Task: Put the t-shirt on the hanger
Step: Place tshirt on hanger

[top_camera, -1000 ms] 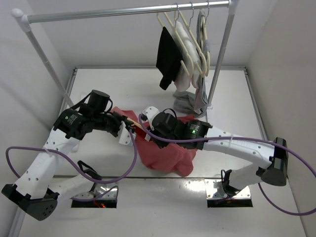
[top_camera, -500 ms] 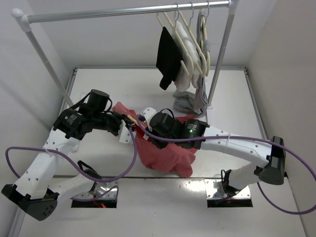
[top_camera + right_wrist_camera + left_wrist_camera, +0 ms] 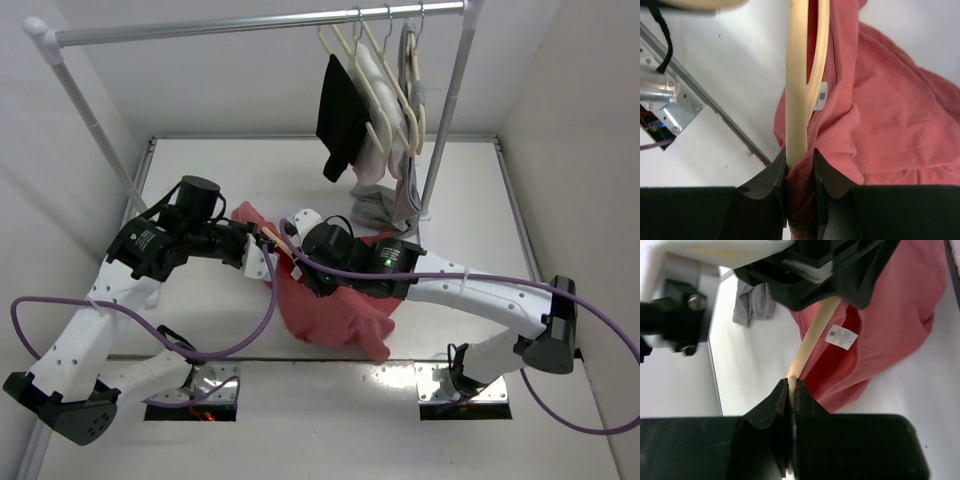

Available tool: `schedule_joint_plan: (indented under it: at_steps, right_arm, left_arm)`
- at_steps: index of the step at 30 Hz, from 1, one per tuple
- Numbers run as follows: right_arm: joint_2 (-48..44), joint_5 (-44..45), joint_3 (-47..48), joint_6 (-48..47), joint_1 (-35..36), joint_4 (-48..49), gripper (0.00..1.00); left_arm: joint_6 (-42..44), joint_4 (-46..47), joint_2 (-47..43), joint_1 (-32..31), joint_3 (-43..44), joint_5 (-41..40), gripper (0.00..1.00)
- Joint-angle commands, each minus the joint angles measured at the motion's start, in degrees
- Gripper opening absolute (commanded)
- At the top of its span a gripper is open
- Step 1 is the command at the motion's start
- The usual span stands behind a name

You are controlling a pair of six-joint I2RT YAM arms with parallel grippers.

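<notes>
The salmon-red t-shirt [image 3: 335, 300] lies bunched on the white table between my arms. The tan hanger [image 3: 274, 240] is held above its left edge. My left gripper [image 3: 262, 252] is shut on one end of the hanger [image 3: 812, 332]; the t-shirt [image 3: 890, 315] and its white label lie beyond. My right gripper [image 3: 295, 240] is shut on the hanger [image 3: 797, 75] together with the ribbed collar of the t-shirt [image 3: 890, 125], pinched side by side between the jaws. The hanger's hook is hidden.
A clothes rail [image 3: 250, 25] spans the back, with a black garment [image 3: 340, 115], cream-white hangers [image 3: 385, 80] and a grey garment [image 3: 405, 190] at its right end by the upright post [image 3: 448, 120]. A slanted rail leg [image 3: 95, 130] stands left of my left arm.
My right gripper has barely moved. My left gripper has lifted slightly with the hanger.
</notes>
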Motion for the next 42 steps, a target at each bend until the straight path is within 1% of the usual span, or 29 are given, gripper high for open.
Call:
schedule_joint_plan:
  at_steps: [1,6,7,8,9,10,12,15,16,17,18,19,20,21,22,23,24,25,26,28,30,32,33,34,36,37,39,41,42]
  right_arm:
    - [1.6,5.1,3.8,2.6,-0.5,6.1,0.00]
    - [1.6,4.6,4.6,3.2,-1.0,8.0,0.00]
    - [1.6,4.6,5.1,4.0,-1.0,8.0,0.00]
    - [1.6,4.6,6.0,4.0,-1.0,8.0,0.00]
    - [2.2,3.9,6.0,4.6,-1.0,8.0,0.00]
    - [2.2,3.9,6.6,5.1,-1.0,8.0,0.00]
    - [2.2,3.3,6.6,5.8,-1.0,8.6,0.00]
    - [2.2,2.7,6.6,6.9,-1.0,10.1,0.00]
    - [2.2,2.7,6.6,7.5,-1.0,10.1,0.00]
    - [2.2,2.7,6.1,7.5,-1.0,10.8,0.00]
    - [2.2,2.7,6.1,8.1,-1.0,10.8,0.00]
    - [2.2,3.2,6.1,9.1,-1.0,11.5,0.00]
    - [2.2,3.8,5.6,9.8,-1.0,12.3,0.00]
    - [1.6,3.8,5.6,10.3,-1.0,13.0,0.00]
    - [1.6,4.4,5.6,10.8,-1.0,13.6,0.00]
    - [1.6,5.1,5.6,10.8,-1.0,15.0,0.00]
    - [0.9,5.7,4.9,12.0,-1.0,15.8,0.00]
    - [0.9,6.3,4.2,12.6,-1.0,16.7,0.00]
    - [0.2,7.6,3.6,13.3,-1.0,18.9,0.00]
    - [-0.6,10.3,1.4,16.4,-1.0,22.0,0.00]
    - [-1.1,11.6,-0.9,19.0,-1.0,29.3,0.00]
    - [0.7,14.2,-1.4,19.5,-0.4,37.4,0.00]
    - [1.9,15.7,-0.4,19.5,-0.4,39.6,0.00]
    - [3.0,17.7,0.3,20.1,-0.4,41.4,0.00]
    - [6.6,20.4,2.1,20.8,0.1,47.3,0.00]
    - [7.7,21.2,2.6,21.6,0.1,49.3,0.00]
    - [10.7,23.1,4.4,21.6,0.1,54.6,0.00]
    - [12.6,26.1,6.2,21.6,0.1,57.2,0.00]
    - [13.4,28.3,6.3,21.6,0.1,60.1,0.00]
  left_arm:
    - [-3.8,3.5,-0.6,-0.7,3.0,10.3,0.00]
    - [-3.8,3.5,-1.2,-0.7,2.4,8.9,0.00]
    - [-3.8,4.1,-1.7,-0.7,2.4,8.3,0.04]
    - [-5.3,4.8,-1.7,-0.7,1.9,7.8,0.10]
    - [-6.4,6.9,-2.3,-0.7,1.9,6.8,0.19]
    - [-7.3,7.9,-3.1,-0.7,1.9,6.1,0.25]
    - [-10.6,9.9,-4.0,-0.7,1.3,4.9,0.42]
    - [-15.1,13.4,-5.6,-0.7,1.3,1.9,0.56]
    - [-16.6,15.2,-5.6,-0.7,0.8,0.1,0.66]
    - [-18.4,16.5,-6.4,-0.7,0.8,-1.1,0.82]
    - [-23.2,18.1,-7.3,-0.7,0.8,-2.6,0.90]
    - [-25.9,21.7,-7.8,-0.7,0.8,-5.8,1.00]
    - [-28.8,23.8,-8.4,-0.7,0.8,-7.8,1.00]
    - [-35.5,26.2,-9.8,-0.7,0.8,-10.2,1.00]
    - [-38.7,28.6,-10.5,-0.7,0.1,-14.7,1.00]
    - [-43.9,32.6,-11.4,-0.7,-0.9,-17.0,1.00]
    - [-46.4,34.5,-13.2,-0.7,-1.6,-21.9,1.00]
    - [-49.2,38.2,-14.1,-0.7,-3.0,-24.6,1.00]
    - [-54.9,39.9,-15.1,-0.7,-3.6,-27.5,1.00]
    - [-59.3,41.9,-17.3,-0.7,-4.1,-34.8,1.00]
    - [-65.0,41.1,-18.5,-0.7,-3.3,-37.3,1.00]
    - [-67.2,35.0,-20.1,-0.7,-1.9,-33.7,1.00]
    - [-69.5,32.3,-20.1,-0.7,-1.9,-31.2,0.97]
    - [-70.6,29.7,-21.1,-0.7,-1.9,-24.9,0.96]
    - [-72.0,22.3,-23.4,1.5,-3.4,-14.8,0.92]
    - [-72.7,22.3,-24.1,1.5,-3.4,-14.0,0.92]
    - [-73.3,18.2,-24.6,2.7,-4.5,-14.0,0.92]
    - [-73.3,15.4,-25.3,2.7,-5.9,-18.8,0.92]
    - [-73.3,15.4,-25.3,2.7,-7.0,-20.1,0.93]
